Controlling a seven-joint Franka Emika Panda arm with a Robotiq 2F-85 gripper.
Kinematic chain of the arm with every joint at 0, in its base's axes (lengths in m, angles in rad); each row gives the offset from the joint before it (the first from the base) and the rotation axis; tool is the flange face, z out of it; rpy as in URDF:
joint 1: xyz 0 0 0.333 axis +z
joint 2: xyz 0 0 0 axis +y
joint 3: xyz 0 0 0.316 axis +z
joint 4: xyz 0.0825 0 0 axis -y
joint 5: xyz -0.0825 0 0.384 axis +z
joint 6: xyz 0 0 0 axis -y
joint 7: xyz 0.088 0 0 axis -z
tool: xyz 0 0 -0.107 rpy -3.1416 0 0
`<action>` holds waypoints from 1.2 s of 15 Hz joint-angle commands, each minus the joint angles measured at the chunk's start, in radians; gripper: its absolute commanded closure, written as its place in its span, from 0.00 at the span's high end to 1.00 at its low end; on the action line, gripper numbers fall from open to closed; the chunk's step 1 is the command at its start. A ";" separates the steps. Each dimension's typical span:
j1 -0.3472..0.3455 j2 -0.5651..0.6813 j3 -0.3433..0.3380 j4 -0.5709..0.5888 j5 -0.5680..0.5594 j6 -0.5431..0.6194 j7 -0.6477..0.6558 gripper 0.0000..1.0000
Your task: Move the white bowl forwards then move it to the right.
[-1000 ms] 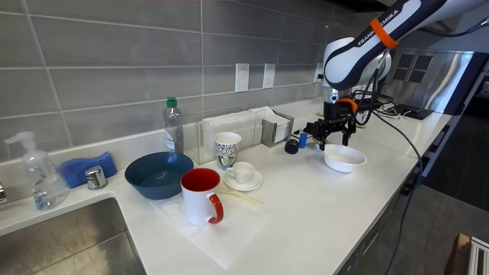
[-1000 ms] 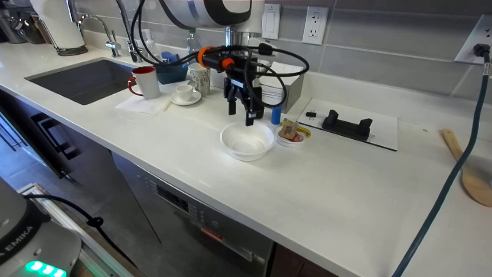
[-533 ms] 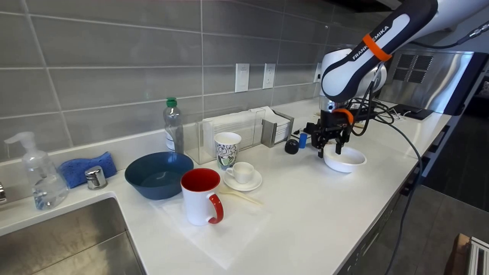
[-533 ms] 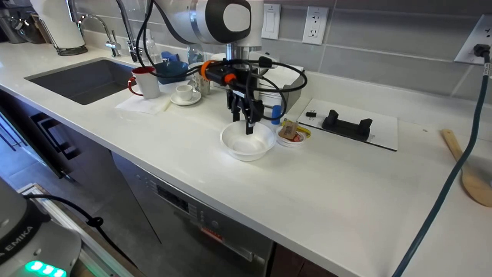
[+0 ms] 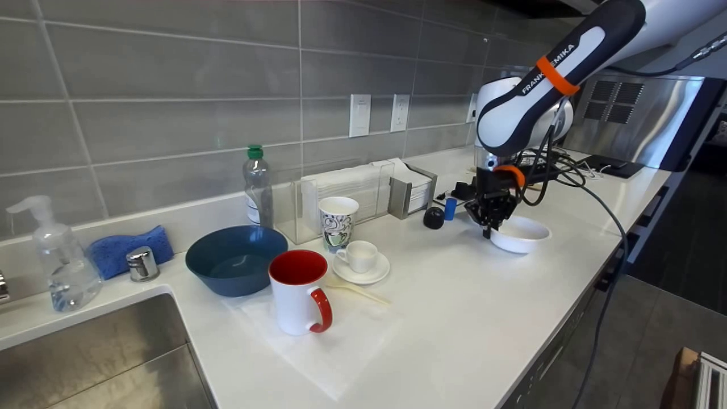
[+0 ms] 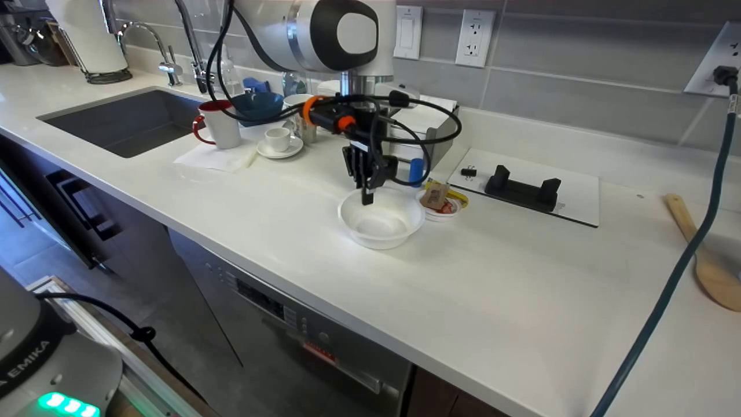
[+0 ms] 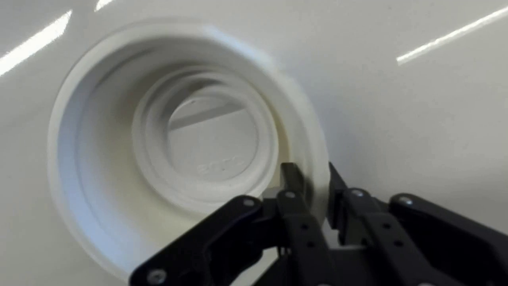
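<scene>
Astride the wall of the shallow, round, smooth white bowl, as the wrist view shows, the black two-fingered gripper has its jaws drawn together, one finger inside the rim and one outside, apparently pinching it. That hold takes in one spot only, so a sharp start could let the bowl swivel or slide out.

In an exterior view, the bowl is on the glossy white countertop or only just off it; I cannot tell which. Lifting from that single side would probably let the far side droop, while dragging might make the base catch. Near the bowl, on the gripper's side, stand a short blue cylinder and a rounded black object; a forward move straying that way could knock either.

In an exterior view, a small round white dish of brown and yellow packets is just beside the bowl; their outlines overlap, and whether they touch is unclear. Turning right too early, I judge, could shove the dish along and spill its packets.
</scene>
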 commanded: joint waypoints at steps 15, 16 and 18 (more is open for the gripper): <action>-0.033 -0.066 -0.154 -0.070 -0.286 0.014 0.047 0.02; -0.038 -0.063 -0.160 -0.069 -0.302 0.032 0.044 0.02; -0.056 -0.054 -0.163 -0.068 -0.298 0.073 0.018 0.02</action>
